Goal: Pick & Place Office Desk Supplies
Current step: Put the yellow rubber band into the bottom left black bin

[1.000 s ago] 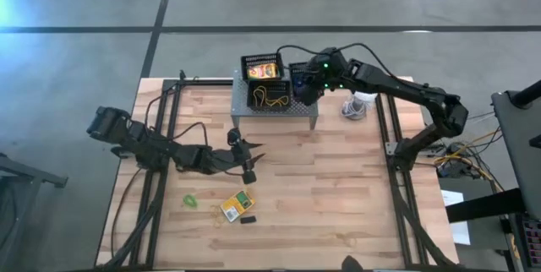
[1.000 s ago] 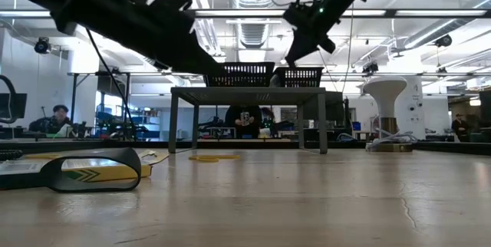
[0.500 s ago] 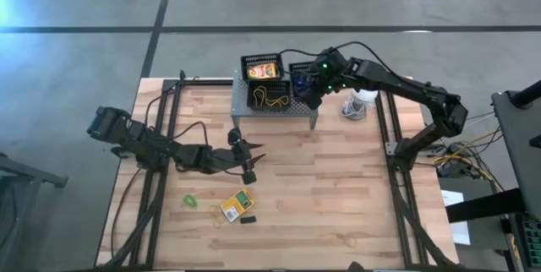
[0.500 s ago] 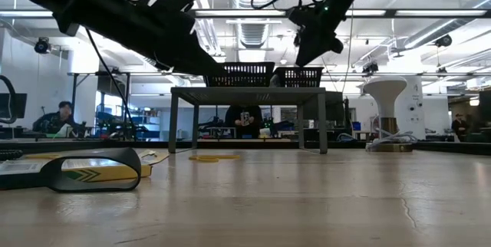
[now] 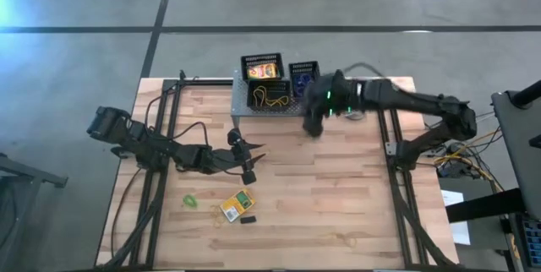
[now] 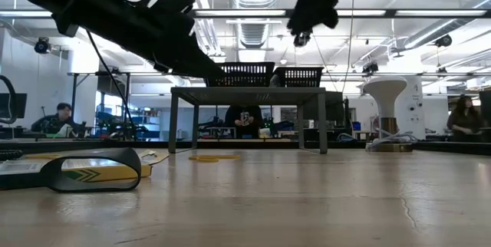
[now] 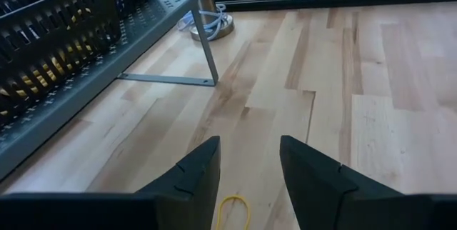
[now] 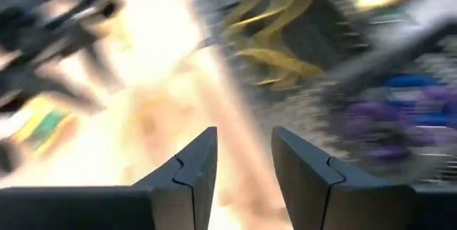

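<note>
High view: we see the right gripper (image 5: pixel 314 125) just off the shelf (image 5: pixel 306 109) front, crayon box (image 5: pixel 239 205) at 7 o'clock. Left wrist view: left gripper (image 7: pixel 246 160) fingers apart, empty, over a yellow band (image 7: pixel 233 211). Right wrist view: fingers apart, nothing between.

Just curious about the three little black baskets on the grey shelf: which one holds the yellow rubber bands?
The front basket, nearest the table's middle. The back-left basket holds an orange crayon box; the right basket holds blue and purple things.
</note>
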`<action>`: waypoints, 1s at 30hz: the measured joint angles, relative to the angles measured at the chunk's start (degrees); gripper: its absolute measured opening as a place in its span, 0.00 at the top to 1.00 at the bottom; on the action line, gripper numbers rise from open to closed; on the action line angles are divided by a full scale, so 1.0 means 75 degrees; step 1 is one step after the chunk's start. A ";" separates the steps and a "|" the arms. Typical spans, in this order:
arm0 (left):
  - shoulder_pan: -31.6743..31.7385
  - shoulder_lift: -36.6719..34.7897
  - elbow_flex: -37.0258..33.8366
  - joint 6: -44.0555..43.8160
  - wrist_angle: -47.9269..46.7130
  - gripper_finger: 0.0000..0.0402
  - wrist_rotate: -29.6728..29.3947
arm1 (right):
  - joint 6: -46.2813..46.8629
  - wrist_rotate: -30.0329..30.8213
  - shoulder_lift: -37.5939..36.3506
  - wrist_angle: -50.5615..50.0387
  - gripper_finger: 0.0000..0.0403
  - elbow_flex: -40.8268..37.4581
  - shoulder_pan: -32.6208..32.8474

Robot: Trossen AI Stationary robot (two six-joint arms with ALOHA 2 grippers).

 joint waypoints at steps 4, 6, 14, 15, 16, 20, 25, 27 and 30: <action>0.0000 0.0001 0.0000 -0.0098 -0.0020 0.63 0.0000 | 0.0492 0.0202 -0.0009 0.0007 0.69 -0.0407 0.1628; 0.0000 0.0001 0.0000 -0.0149 -0.0023 0.63 0.0003 | 0.0874 0.0255 0.0006 0.0009 0.71 -0.0701 0.2448; 0.0000 0.0001 0.0000 -0.0149 -0.0017 0.63 0.0003 | 0.4525 0.0247 0.0053 0.1191 0.75 -0.2475 0.5623; 0.0000 0.0001 0.0000 -0.0149 -0.0017 0.63 0.0003 | 0.4994 0.0250 0.0053 0.1574 0.75 -0.2722 0.5941; 0.0000 0.0001 0.0000 -0.0147 -0.0017 0.63 0.0003 | 0.5378 0.0248 0.0053 0.1969 0.75 -0.2951 0.6223; 0.0000 0.0001 0.0000 -0.0146 0.0030 0.63 0.0003 | 0.7103 0.0654 0.0053 0.3000 0.71 -0.3731 0.6973; 0.0000 0.0001 0.0000 -0.0144 0.0038 0.63 0.0003 | 0.7239 0.0883 0.0053 0.3748 0.61 -0.4504 0.7772; 0.0000 0.0001 0.0000 -0.0147 0.0038 0.63 0.0003 | 0.6867 0.0877 0.0056 0.3731 0.57 -0.4664 0.8060; 0.0003 0.0001 0.0000 -0.0188 0.0039 0.63 0.0003 | 0.6060 0.0968 0.0187 0.3894 0.54 -0.4718 0.8380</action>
